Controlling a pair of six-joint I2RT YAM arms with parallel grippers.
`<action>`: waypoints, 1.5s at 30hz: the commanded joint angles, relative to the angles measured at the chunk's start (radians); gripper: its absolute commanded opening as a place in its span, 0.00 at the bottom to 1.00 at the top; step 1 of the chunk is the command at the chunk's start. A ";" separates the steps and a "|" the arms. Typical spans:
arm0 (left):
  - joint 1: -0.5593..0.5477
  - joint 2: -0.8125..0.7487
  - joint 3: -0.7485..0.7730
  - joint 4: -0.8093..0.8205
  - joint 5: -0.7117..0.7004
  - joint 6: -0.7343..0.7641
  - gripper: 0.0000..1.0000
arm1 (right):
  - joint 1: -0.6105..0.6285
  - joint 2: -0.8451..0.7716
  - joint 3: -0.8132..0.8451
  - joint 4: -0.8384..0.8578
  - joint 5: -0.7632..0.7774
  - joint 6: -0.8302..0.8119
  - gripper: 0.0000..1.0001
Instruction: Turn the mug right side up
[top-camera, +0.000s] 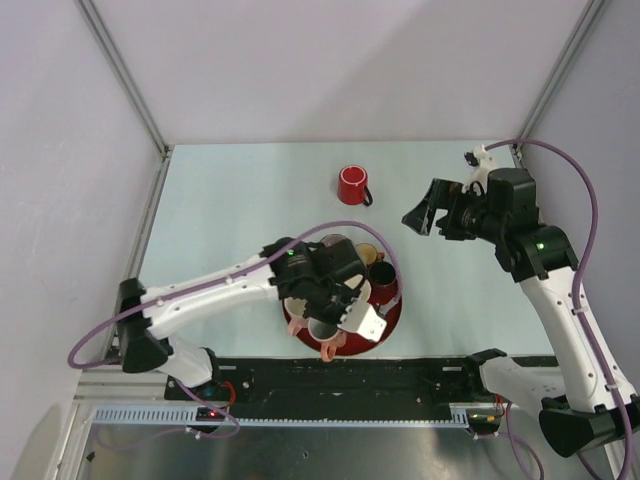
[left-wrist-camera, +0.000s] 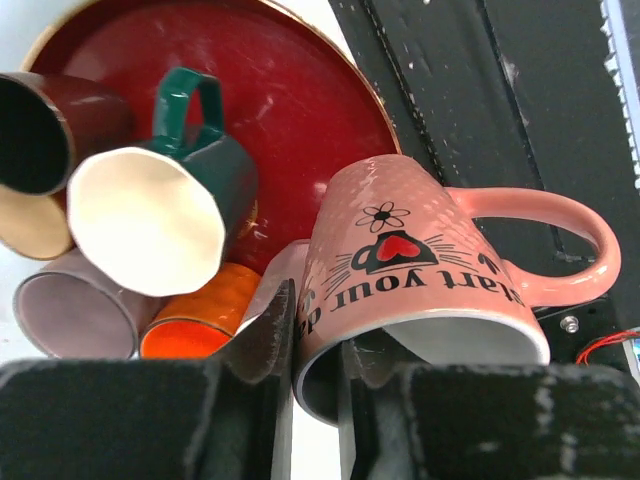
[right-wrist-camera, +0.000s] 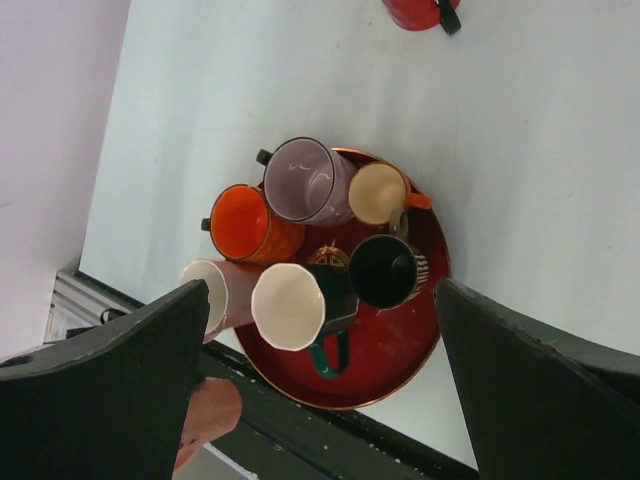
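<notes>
While the overhead view buries it under the arm's wrist, the left wrist view shows the left tool (left-wrist-camera: 315, 345) pinched narrow on the rim of the pink mug (left-wrist-camera: 420, 270), one finger inside the mouth and one outside. That mug hangs tilted above the near edge of the round red tray (left-wrist-camera: 300, 90), its looped handle sticking out over the black rail (left-wrist-camera: 480, 90) along the near side of the bench (top-camera: 230, 200). Up close its glossy pink wall carries a fine dimpled pattern, a small outlined flower, a red heart with whisker lines, and black lettering, inverted from this camera, that reads "Start your d" before the finger cuts it off. Beside it a dark green mug (left-wrist-camera: 200, 170) stands upright, cream inside, with a faceted, many-sided rim; an orange mug (left-wrist-camera: 195, 320), a lilac mug (left-wrist-camera: 70, 310) and a maroon mug (left-wrist-camera: 60, 125) crowd to the left. Only the right wrist view looks down on the whole cluster on the tray, framed by the broad black fingers of the right tool (right-wrist-camera: 322, 290), which stands spread wide and holds nothing, high over the right side of the bench. A glossy red mug (top-camera: 352, 185) stands alone on the pale bench, far of the tray.
</notes>
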 joint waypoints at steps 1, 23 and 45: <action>-0.015 0.090 0.019 0.006 -0.068 -0.053 0.00 | 0.002 -0.051 -0.007 -0.016 0.039 -0.061 0.99; -0.055 0.236 -0.176 0.236 -0.218 0.057 0.00 | -0.001 -0.091 -0.041 -0.036 0.010 -0.151 0.99; -0.054 0.028 -0.142 0.228 -0.247 0.090 0.61 | -0.001 -0.100 -0.087 0.009 0.002 -0.109 0.99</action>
